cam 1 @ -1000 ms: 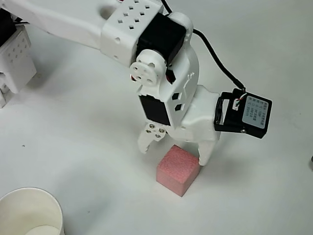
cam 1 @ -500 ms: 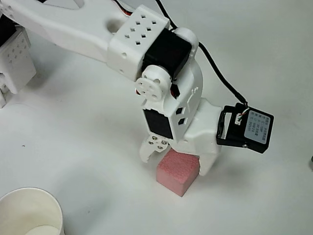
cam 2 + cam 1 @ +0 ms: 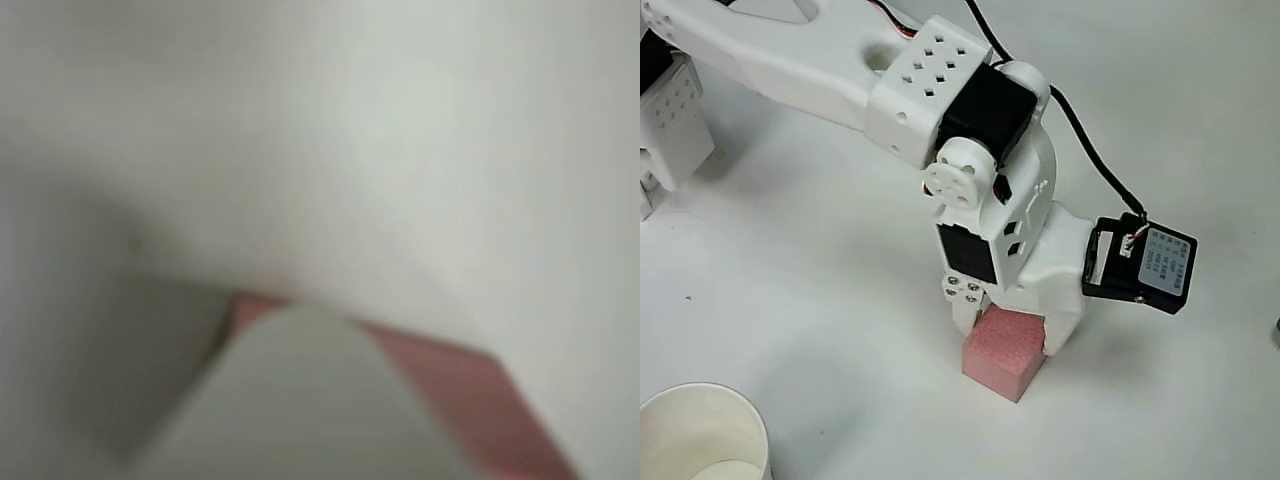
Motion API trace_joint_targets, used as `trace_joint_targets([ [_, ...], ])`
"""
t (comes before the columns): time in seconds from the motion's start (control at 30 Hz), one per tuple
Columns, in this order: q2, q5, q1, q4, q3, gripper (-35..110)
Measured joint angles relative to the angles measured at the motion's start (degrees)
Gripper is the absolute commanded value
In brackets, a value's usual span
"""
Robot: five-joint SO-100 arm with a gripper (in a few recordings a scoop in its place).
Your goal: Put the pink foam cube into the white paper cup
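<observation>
Standing over the pink foam cube [image 3: 1002, 348], the white arm [image 3: 830, 75] is reaching down from the upper left of the overhead view, and its end effector [image 3: 1010, 335] is sitting right on the block. One finger is at the cube's left side, the other at its right upper edge, so the jaws are looking narrow and still closing onto the foam, not yet gripping it. The cube itself is resting on the white bench [image 3: 820, 300], a little right of the picture's centre and low in the frame, with its near corner pointing toward the bottom edge.

Sitting well apart from it, the white paper cup [image 3: 700, 435] is showing in the bottom left corner of the overhead view, upright, its mouth open toward the camera and its off-white inside visible; part of it is being cut off by the frame.

A small black camera module [image 3: 1140, 262] is hanging off the right side of the wrist, with a black cable [image 3: 1090, 140] running up and away from it.

Looking through the wrist view, everything is blurring badly: a pale finger [image 3: 300, 400] is filling the lower middle, and a strip of the pink foam cube [image 3: 450, 385] is peeking out just behind it, touching or nearly so.
</observation>
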Motion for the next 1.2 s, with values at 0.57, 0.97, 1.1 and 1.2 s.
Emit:
trace_joint_targets([
  [0.57, -0.62, -1.23, -0.26, 16.26, -15.64, 17],
  [0.97, -0.62, -3.69, 2.46, 29.62, -30.59, 17],
  [1.1, -0.62, -4.57, 3.69, 30.67, -30.67, 17],
  [1.2, -0.62, -4.83, 5.19, 30.76, -30.67, 17],
])
